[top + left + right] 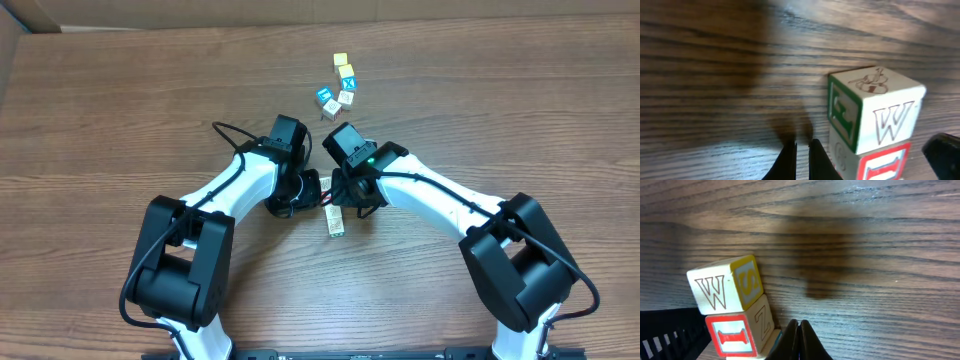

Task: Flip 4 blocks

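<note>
W face: we read an outlined "W" on a pale side of the pale wooden alphabet cube (713, 294), in both wrist views.
Yellow-bordered face, same cube: we read a yellow "S" in the right wrist view.
Green-bordered face, same cube: a green letter seen slantwise in the left wrist view; we think "E" but cannot be sure.
Red-bordered face: the neighbouring wooden cube with a red frame (734, 337) carries a red "I".
Pale side, same cube: we read "Z".
Overhead: the small loose cubes (348, 83) bear marks too small for us to read.
</note>
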